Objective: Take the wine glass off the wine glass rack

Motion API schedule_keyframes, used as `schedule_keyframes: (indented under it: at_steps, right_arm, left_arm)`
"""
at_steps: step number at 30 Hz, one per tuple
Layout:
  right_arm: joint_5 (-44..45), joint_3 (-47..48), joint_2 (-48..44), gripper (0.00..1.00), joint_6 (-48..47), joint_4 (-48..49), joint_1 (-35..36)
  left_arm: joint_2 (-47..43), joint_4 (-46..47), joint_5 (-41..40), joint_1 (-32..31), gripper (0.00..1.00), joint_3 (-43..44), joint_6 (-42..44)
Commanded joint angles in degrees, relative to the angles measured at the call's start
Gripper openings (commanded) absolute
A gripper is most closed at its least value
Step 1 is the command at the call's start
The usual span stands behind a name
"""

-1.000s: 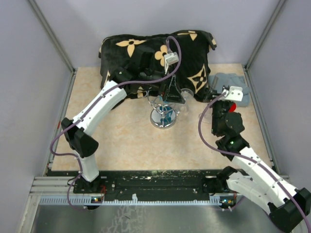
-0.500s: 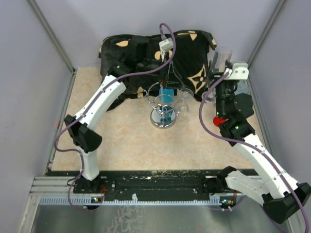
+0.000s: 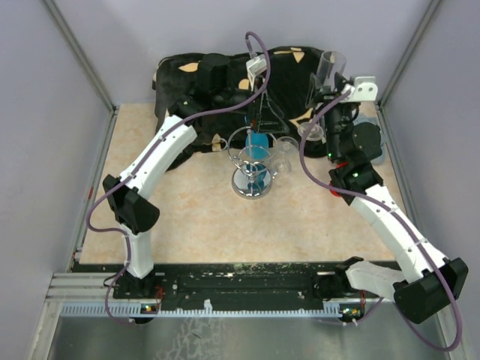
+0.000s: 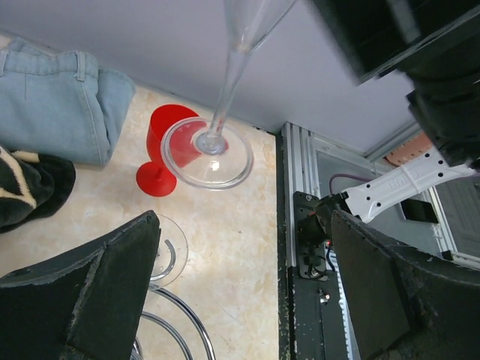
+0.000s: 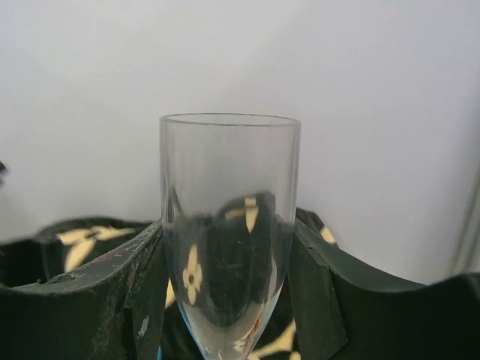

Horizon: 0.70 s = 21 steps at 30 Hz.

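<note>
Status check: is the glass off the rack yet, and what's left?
Done: the clear wine glass is off the wine glass rack, raised well to its right. In hand: the right gripper is clamped on its bowl, foot hanging free. Left: probably only setting it down on the table.

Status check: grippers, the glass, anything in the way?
Left gripper open above the wine glass rack. Right gripper shut on the wine glass, upright, held clear of the rack. Red cup, folded jeans on the table nearby.
</note>
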Motion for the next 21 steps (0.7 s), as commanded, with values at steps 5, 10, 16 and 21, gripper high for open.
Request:
schedule_keyframes:
  at_steps: [5, 10, 16, 21]
  right_arm:
    - [-2.1, 15.2, 0.4, 0.00, 19.9, -5.3, -1.3]
    - [-1.6, 18.9, 1.1, 0.00, 23.5, -8.5, -1.6]
    - [-5.7, 17.0, 0.8, 0.00, 22.0, -6.7, -1.5]
    - [-7.7, 14.4, 0.4, 0.00, 18.0, -4.1, -1.6]
  left_arm:
    - [-2.9, 2.6, -0.2, 0.7, 1.00, -1.6, 0.9]
    - [-6.6, 6.7, -1.0, 2.5, 1.00, -6.9, -2.7]
    - [-8.3, 14.3, 0.9, 3.5, 1.00, -10.4, -16.6]
    - [-8.4, 17.5, 0.8, 3.6, 1.00, -10.5, -27.5]
